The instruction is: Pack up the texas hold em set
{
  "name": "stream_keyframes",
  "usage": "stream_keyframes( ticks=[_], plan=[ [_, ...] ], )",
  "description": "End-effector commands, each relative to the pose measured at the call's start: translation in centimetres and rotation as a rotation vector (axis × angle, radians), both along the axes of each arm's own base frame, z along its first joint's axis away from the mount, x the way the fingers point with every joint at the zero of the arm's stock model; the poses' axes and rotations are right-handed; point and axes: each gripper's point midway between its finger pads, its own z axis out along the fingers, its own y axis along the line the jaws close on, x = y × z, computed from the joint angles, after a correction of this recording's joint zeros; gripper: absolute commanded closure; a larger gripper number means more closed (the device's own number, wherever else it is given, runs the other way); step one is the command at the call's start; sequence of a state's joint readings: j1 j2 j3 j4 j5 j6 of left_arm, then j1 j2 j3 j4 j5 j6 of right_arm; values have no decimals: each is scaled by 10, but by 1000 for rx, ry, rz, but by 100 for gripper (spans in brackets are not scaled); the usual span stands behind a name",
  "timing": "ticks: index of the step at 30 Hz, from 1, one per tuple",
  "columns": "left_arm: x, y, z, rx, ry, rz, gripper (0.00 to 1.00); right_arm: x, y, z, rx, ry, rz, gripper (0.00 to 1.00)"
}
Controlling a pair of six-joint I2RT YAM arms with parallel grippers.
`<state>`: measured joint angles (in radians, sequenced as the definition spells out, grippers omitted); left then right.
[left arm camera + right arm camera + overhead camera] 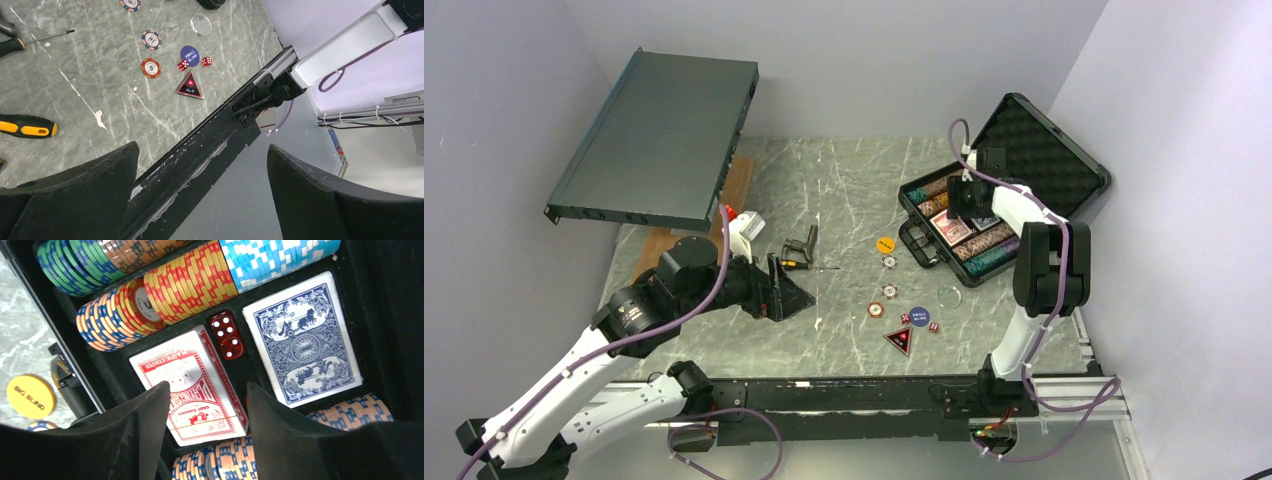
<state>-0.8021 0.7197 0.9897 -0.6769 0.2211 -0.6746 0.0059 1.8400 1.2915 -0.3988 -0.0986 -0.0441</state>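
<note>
The black case lies open at the back right, its foam lid up. Inside are rows of striped chips, a red deck, a blue deck and two red dice. My right gripper is open and empty just above the red deck. On the table lie a yellow button, three loose chips, a blue button, two red dice and a triangular button. My left gripper is open and empty, left of these pieces.
A large dark-grey rack unit leans at the back left over a wooden board. Yellow-and-black-handled screwdrivers lie by the left gripper. A clear disc lies near the case. The black rail runs along the table's near edge.
</note>
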Motion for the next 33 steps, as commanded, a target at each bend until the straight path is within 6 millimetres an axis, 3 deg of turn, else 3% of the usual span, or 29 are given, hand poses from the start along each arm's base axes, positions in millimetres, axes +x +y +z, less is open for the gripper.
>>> stream_keyframes(
  ticks=[1, 4, 8, 11, 14, 19, 22, 25, 33],
  plan=[
    [-1, -4, 23, -52, -41, -17, 1, 4, 21, 12, 128, -27, 15, 43],
    [0, -5, 23, -57, -40, -18, 1, -10, 42, 6, 245, -9, 45, 52],
    [1, -7, 22, -59, -37, -20, 0, -27, 62, -7, 372, 9, 40, 53],
    [1, -9, 22, -60, -30, -26, 1, -26, 56, -8, 338, 11, 39, 53],
    [0, -8, 22, -63, -28, -24, 1, -16, 48, 19, 288, -66, 41, 48],
    [1, -8, 23, -65, -28, -19, 1, 7, 6, 44, 194, -119, -46, 40],
    [1, -9, 25, -64, -29, -23, 1, 13, -10, 42, 143, -105, -68, 39],
    [1, -8, 26, -67, -33, -21, 1, 16, -14, 32, 166, -89, -69, 40],
    [0, -6, 22, -59, -25, -18, 1, -3, 14, -3, 346, -19, -38, 53]
  ],
)
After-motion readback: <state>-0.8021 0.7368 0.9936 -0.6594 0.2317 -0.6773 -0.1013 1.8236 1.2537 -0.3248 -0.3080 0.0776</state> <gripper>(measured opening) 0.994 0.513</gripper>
